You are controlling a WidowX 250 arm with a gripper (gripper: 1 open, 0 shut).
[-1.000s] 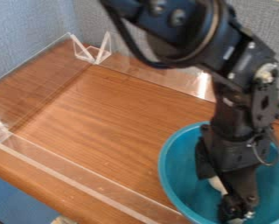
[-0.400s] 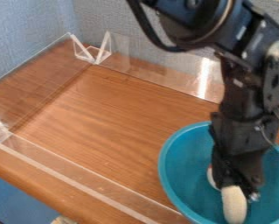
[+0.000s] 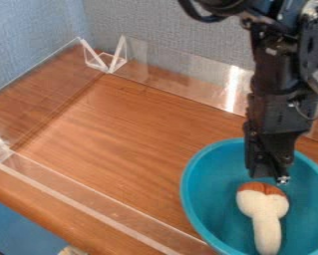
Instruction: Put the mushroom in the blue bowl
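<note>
The mushroom (image 3: 262, 217) is seen lying inside the blue bowl (image 3: 205, 191), so the job looks done. The end effector (image 3: 269, 175) is held just above it with nothing pinched; how wide it is spread cannot be told.

soft, even daylight, fairly bright, with no hard shadows. pale glare lies on the clear plastic back wall, right of centre. the picture is small and grainy, edges slightly blurred.
</note>
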